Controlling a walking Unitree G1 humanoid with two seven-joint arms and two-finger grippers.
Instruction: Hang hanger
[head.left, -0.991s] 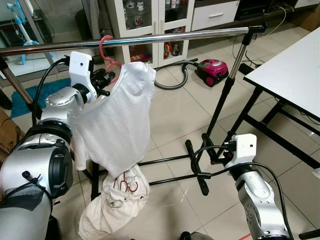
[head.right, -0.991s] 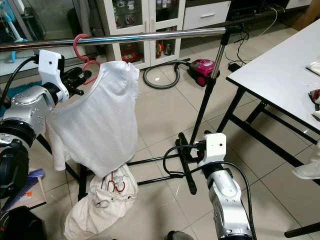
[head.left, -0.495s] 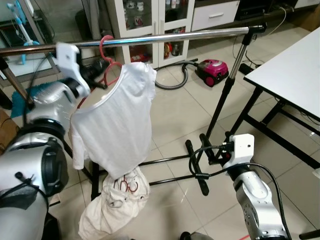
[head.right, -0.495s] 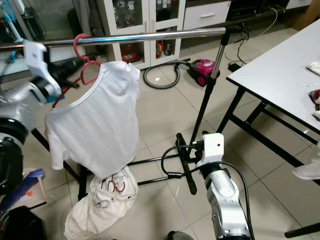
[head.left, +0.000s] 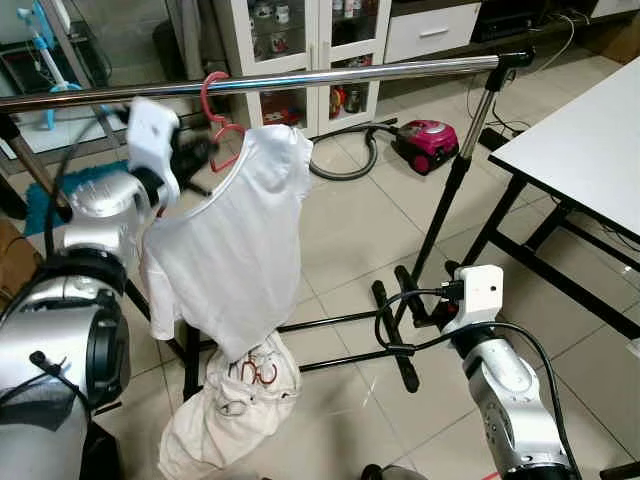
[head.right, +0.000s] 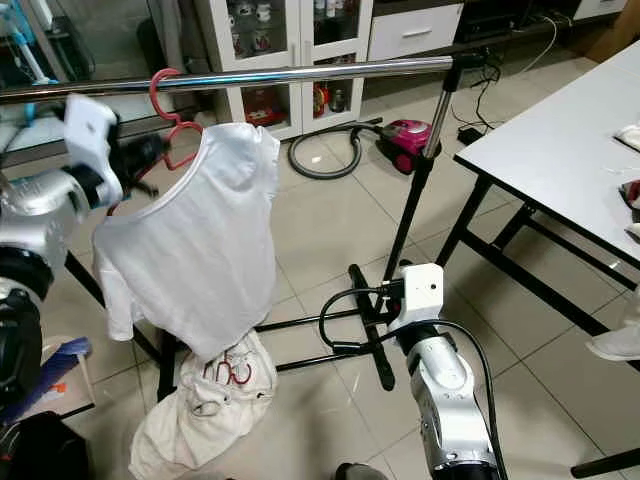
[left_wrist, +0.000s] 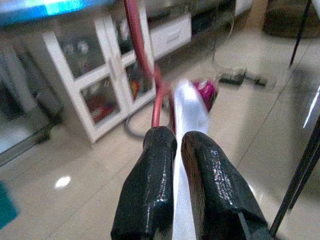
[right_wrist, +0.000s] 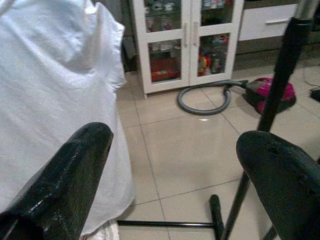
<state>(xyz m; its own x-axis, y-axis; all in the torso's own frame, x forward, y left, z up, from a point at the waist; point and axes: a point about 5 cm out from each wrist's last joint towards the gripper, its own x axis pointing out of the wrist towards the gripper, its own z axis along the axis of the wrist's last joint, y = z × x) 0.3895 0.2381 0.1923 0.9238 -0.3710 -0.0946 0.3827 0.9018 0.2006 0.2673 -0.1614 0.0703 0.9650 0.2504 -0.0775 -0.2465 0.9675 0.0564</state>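
**Hanger on rail; released**

Eye views, upper left: red hanger (head.left: 217, 118) with white shirt (head.left: 235, 250) hooked over rail (head.left: 330, 76).

Left wrist: left gripper (left_wrist: 177, 145) nearly closed, empty.

Right wrist: right gripper (right_wrist: 175, 165) spread wide, idle.

Open rail (head.left: 400, 72) right of shirt (head.left: 235, 250)

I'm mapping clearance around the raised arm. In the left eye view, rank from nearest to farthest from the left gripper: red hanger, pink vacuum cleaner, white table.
1. Red hanger, right at the left gripper, under the rail.
2. Pink vacuum cleaner, on the floor beyond the rack.
3. White table, far right.
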